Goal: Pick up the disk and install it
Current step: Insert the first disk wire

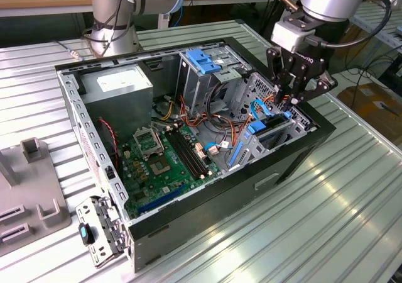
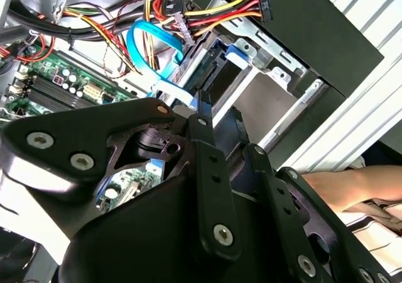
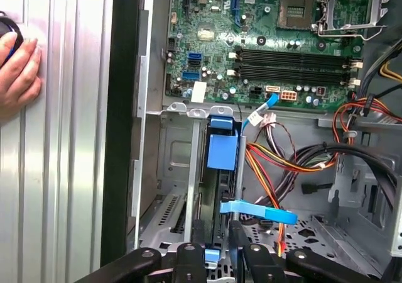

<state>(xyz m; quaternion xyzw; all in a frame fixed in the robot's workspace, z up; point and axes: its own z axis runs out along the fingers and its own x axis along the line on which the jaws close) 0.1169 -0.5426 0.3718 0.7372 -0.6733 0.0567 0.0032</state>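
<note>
step: seating disk (image 3: 221,163) | disk: upright in drive bay (image 3: 188,188) beside motherboard (image 3: 264,50) | my gripper (image 3: 213,248): jaws nearly closed on disk's upper edge | advice: press straight down, keep blue cable (image 3: 257,210) clear

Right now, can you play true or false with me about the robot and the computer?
1. The computer case lies open on its side. True.
2. The gripper hangs over the motherboard's middle. False: it is at the drive bay near the exterior view's right, by the disk.
3. A person's hand rests on the table outside the case. True.
4. The disk lies on the table. False: it stands in the bay.
</note>
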